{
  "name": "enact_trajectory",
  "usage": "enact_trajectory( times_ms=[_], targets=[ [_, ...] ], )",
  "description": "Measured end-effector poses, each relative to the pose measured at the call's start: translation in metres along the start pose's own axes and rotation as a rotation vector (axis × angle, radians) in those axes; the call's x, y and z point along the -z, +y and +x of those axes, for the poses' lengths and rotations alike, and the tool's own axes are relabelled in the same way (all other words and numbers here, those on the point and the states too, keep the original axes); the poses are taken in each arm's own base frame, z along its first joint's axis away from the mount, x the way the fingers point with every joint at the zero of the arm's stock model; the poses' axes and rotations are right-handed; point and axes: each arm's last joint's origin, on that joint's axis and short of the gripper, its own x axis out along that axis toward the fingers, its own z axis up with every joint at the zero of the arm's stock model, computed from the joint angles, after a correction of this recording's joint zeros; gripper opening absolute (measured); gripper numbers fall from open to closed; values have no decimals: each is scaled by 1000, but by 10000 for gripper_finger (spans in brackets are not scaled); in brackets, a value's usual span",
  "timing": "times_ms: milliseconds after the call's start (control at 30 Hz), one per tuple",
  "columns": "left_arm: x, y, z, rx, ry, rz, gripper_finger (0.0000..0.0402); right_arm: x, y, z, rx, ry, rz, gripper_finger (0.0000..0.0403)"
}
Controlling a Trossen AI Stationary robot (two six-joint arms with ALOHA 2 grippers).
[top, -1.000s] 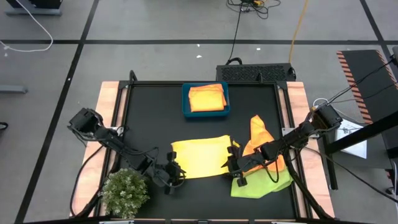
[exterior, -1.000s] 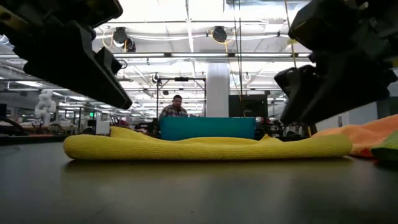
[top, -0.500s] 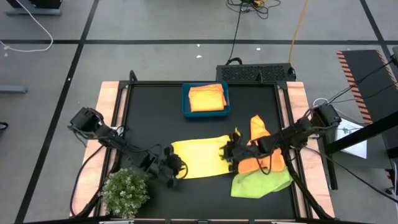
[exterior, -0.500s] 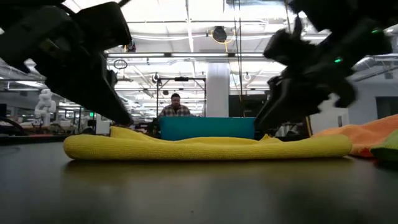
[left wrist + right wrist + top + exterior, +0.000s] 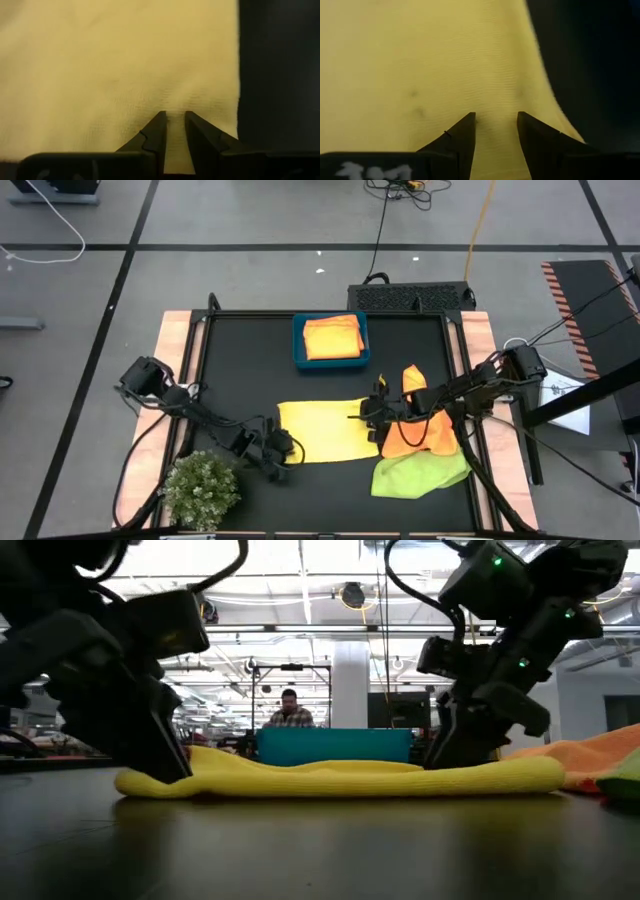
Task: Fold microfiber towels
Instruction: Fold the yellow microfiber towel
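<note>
Yellow cloth fills both wrist views. Left hand (image 5: 173,125) sits at the yellow towel's (image 5: 322,430) near-left corner, fingers parted by a narrow slot, tips pressing into the weave beside the edge; no fabric visibly pinched between them yet. Right hand (image 5: 496,127) is down at the towel's right edge, fingers set wider apart, straddling cloth close to where the edge meets the dark tabletop (image 5: 240,370); likewise nothing gripped that I can see. In the low view both hands stand on the ends of the towel, which lies flat in a low, rounded fold, centre of the tabletop toward the front. Outward: an orange towel (image 5: 420,420) heaped under the right arm, a lime green towel (image 5: 420,473) in front of it, folded orange cloths in the blue bin (image 5: 331,340) at the back, a small plant (image 5: 203,490) at the front-left corner. Judgement: thin, soft, light fabric, no stiffness, will sag and drag rather than slide; napped surface should grip well. Best taken at the two corners of one edge, pinching all layers, lifted evenly.
</note>
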Motion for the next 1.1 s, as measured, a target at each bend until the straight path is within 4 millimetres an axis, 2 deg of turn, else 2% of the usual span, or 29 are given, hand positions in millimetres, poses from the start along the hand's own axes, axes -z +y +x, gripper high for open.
enact_trajectory(
  times_ms=[500,667,867,967,1100],
  targets=[
    [-1,54,-27,-327,172,-26,76,8,30,-10,-102,4,22,139],
    [-6,76,-30,-475,182,-19,76,-1,47,-15,-268,-85,49,139],
    [-13,101,-41,-596,178,-46,76,-6,58,-21,-319,-187,-28,139],
    [-23,94,-49,-509,83,-58,76,-6,58,-21,-315,-191,-55,139],
    [-43,51,-59,-246,-192,62,76,-8,55,-20,-257,-209,-85,139]
  ],
)
